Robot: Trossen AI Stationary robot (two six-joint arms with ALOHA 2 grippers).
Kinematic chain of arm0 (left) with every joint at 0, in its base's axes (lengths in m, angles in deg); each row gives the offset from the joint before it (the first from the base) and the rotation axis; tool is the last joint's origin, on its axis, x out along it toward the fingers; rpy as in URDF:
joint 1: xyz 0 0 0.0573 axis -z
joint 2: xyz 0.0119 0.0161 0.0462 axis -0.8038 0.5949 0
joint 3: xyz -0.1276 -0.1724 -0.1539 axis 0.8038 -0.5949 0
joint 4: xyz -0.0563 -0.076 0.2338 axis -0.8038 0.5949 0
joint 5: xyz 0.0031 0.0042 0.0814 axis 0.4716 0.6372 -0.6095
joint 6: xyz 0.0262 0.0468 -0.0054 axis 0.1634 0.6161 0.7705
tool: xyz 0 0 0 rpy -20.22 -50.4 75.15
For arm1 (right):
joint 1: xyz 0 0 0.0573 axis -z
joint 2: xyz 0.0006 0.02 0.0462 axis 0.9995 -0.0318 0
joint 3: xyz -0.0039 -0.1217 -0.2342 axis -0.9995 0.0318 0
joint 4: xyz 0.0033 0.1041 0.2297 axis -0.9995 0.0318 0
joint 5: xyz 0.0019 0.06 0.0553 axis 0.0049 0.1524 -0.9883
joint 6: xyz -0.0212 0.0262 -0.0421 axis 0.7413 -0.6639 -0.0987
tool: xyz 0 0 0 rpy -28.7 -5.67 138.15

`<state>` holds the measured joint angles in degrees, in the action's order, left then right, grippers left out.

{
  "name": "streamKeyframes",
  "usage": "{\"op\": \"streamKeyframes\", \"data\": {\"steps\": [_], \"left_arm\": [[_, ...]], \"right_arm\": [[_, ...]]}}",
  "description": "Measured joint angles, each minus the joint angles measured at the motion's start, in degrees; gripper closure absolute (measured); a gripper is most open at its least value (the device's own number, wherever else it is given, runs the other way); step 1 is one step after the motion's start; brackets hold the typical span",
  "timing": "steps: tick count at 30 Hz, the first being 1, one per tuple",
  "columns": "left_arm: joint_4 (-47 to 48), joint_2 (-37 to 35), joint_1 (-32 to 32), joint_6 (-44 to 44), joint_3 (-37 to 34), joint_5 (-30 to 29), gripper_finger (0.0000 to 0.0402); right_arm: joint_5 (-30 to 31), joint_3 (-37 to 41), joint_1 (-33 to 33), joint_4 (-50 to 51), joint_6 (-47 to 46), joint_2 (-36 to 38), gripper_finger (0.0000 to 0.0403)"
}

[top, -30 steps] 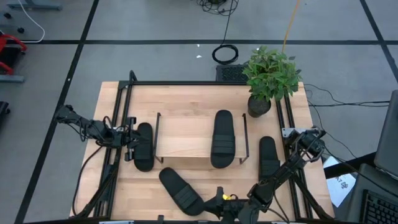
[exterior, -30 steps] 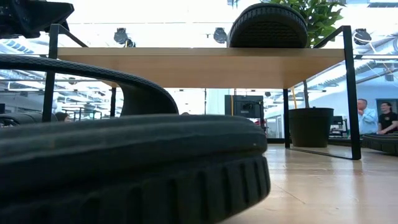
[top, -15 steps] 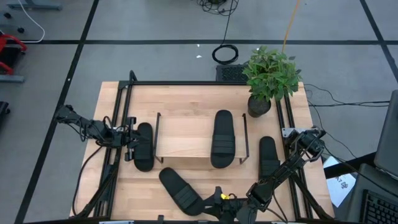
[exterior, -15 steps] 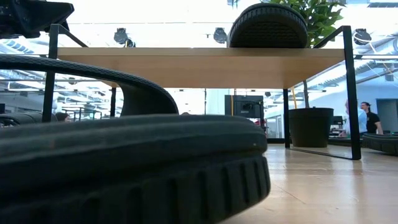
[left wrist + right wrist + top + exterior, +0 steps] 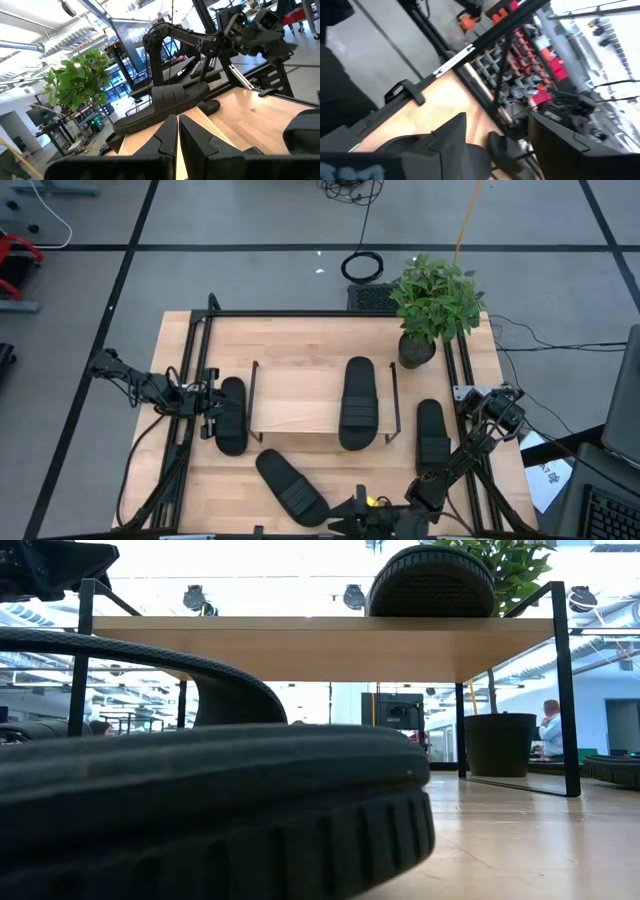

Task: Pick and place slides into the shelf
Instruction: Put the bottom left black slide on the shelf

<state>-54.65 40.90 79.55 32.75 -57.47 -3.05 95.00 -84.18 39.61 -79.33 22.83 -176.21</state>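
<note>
Wooden table carries the shelf; right end effector spread, left end effector together.

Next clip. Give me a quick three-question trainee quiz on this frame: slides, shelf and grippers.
1. How many slides lie on the shelf top?
2. True or false: the left gripper is wide open.
3. Which slide lies nearest the right gripper? A: the one on the shelf; B: the angled slide at the table's front edge; C: the one beside the left gripper.

Key
1. One, the shelf slide; three others lie on the table.
2. False; its fingers are shut and hold nothing.
3. B, the angled slide; the right gripper's fingers stand open.
</note>
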Motion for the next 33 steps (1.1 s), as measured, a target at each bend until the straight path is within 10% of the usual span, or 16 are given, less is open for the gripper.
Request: {"op": "streamKeyframes", "data": {"steps": [13, 18, 28, 33], "left_arm": [[-2.25, 0.00, 0.01, -0.21, 0.02, 3.23, 0.0376], [-2.23, 0.00, 0.01, 0.11, 0.02, 3.53, 0.0376], [-2.49, -0.01, 0.01, 1.24, 0.02, 3.31, 0.0376], [-2.25, 0.00, 0.01, 1.29, 0.02, 3.27, 0.0376]], "right_arm": [[9.23, 0.02, -5.21, 5.48, 3.05, 8.50, 0.0383], [13.16, 1.88, -7.25, 6.51, 3.69, 14.10, 0.0389], [-10.04, 22.82, -8.99, 0.64, -6.25, 36.35, 0.0401], [-9.31, 37.78, -8.99, -10.15, -7.98, 48.36, 0.0402]]}}
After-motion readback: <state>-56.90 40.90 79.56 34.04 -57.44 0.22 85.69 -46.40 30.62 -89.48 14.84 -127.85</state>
